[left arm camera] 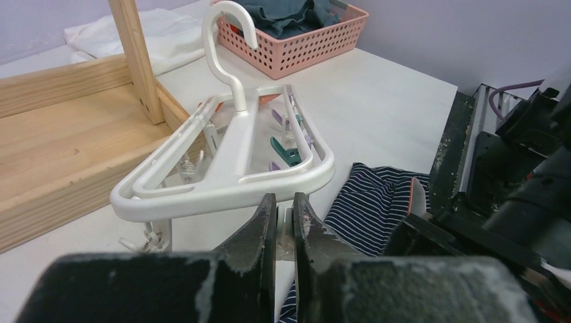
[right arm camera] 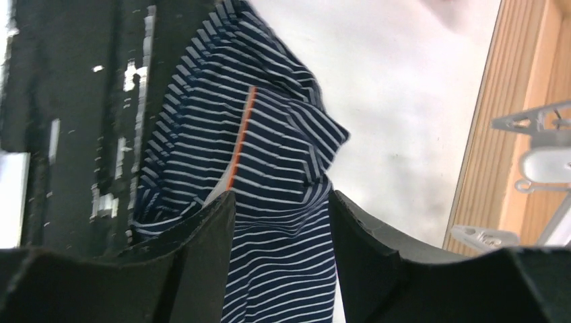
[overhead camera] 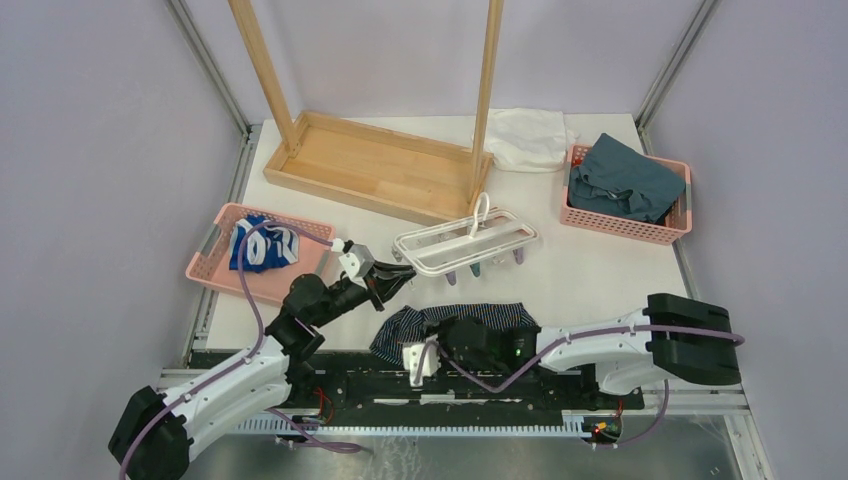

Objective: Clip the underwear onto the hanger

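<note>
The white hanger (overhead camera: 465, 240) is held level above the table, hook up, with its coloured clips hanging toward the near side. My left gripper (overhead camera: 400, 275) sits at its left corner. In the left wrist view the hanger (left arm camera: 229, 168) fills the middle, and the left gripper (left arm camera: 285, 208) is shut on a small white clip (left arm camera: 286, 222) just under the frame's rim. The striped navy underwear (overhead camera: 500, 318) lies crumpled at the near table edge. My right gripper (overhead camera: 437, 340) is over it. In the right wrist view the right gripper (right arm camera: 281, 202) is open, with the underwear (right arm camera: 283, 155) and its orange trim lying loose between the fingers.
A tall wooden rack (overhead camera: 370, 165) stands behind the hanger. A pink basket (overhead camera: 215, 255) with a blue-and-white garment is at the left. Another pink basket (overhead camera: 625, 225) with teal cloth is at the back right, and a white cloth (overhead camera: 525, 135) lies beside it.
</note>
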You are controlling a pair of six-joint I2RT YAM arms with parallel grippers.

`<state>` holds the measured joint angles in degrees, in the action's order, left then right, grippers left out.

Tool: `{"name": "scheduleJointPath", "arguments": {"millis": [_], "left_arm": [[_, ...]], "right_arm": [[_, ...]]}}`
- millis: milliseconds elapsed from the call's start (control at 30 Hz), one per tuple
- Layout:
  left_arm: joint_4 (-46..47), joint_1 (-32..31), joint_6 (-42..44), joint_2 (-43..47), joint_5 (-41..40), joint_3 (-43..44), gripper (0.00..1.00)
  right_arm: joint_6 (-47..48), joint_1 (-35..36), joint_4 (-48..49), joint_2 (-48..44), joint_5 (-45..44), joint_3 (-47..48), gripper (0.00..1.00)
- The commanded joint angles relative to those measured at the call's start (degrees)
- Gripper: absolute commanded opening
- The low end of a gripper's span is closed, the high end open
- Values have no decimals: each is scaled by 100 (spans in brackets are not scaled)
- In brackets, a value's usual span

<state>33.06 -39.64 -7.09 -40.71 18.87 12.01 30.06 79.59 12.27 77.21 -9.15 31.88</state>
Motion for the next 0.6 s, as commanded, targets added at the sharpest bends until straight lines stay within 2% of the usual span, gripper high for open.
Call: {"name": "scheduleJointPath", "arguments": {"millis": [0, 200, 567], "left_arm": [[421, -12, -204, 184, -185, -21, 3], [390, -17, -196, 282, -207, -26, 3], [362, -11, -195, 383, -197, -32, 3]], "right_arm": [[1054, 601, 1374, -200, -695, -430, 61], [1615, 1435, 2176, 746, -2014, -250, 62], [2695, 1758, 3278, 2114, -3323, 84, 58]]}}
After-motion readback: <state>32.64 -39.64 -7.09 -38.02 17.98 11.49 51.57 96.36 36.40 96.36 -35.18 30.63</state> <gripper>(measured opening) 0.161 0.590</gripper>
